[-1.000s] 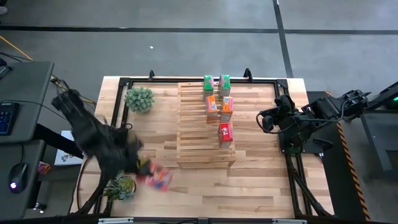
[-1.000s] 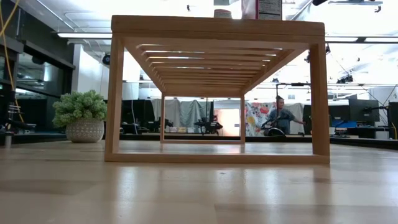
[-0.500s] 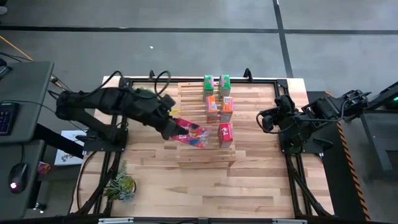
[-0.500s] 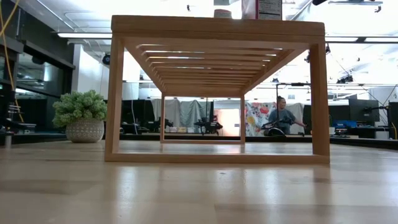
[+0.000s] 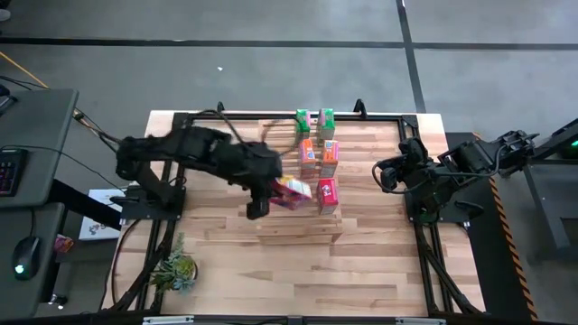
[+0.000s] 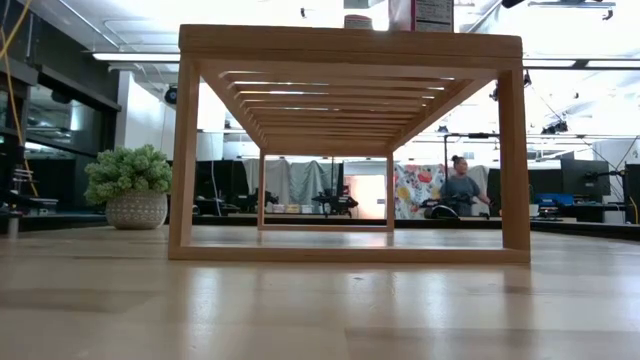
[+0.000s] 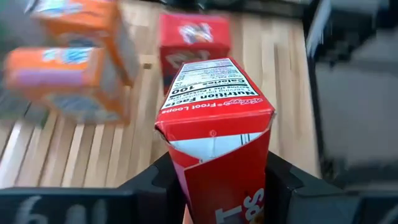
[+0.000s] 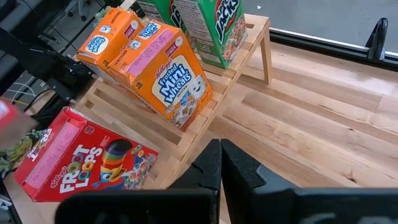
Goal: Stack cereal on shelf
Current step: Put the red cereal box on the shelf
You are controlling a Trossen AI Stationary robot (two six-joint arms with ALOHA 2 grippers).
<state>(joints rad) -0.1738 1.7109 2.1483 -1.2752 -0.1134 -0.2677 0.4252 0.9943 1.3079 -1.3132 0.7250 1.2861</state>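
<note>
Carrying: my left gripper point(image 5: 271, 191) holds the last red cereal box point(image 7: 214, 130), fingers point(image 7: 281, 180) part-way closed against its two sides; the box stands out ahead of my palm with its nutrition panel facing up.
Position: I am over the shelf point(image 5: 271, 226), beside the row already set down.
Placed red box point(image 5: 328, 194): just ahead of my load and not touching it, standing on the slats.
Orange boxes point(image 5: 318, 156): two, side by side, off to one side of my load, beyond the placed red one along the row.
Green boxes point(image 5: 314, 121): two, at the far end of the shelf from me.
Step in hand, as I judge it: bringing the sixth box in to pair with the red one; five are down.
Next move calls for: squaring the box with its red neighbour, lowering until it bears on the slats, then letting go. The slats leave gaps, so I would want it resting across several boards.
Risk: nudging the placed red box out of line on the way down.
Right gripper point(image 8: 219, 163): fingers fully closed, nothing held, waiting well off to the far side of the row from me.
</note>
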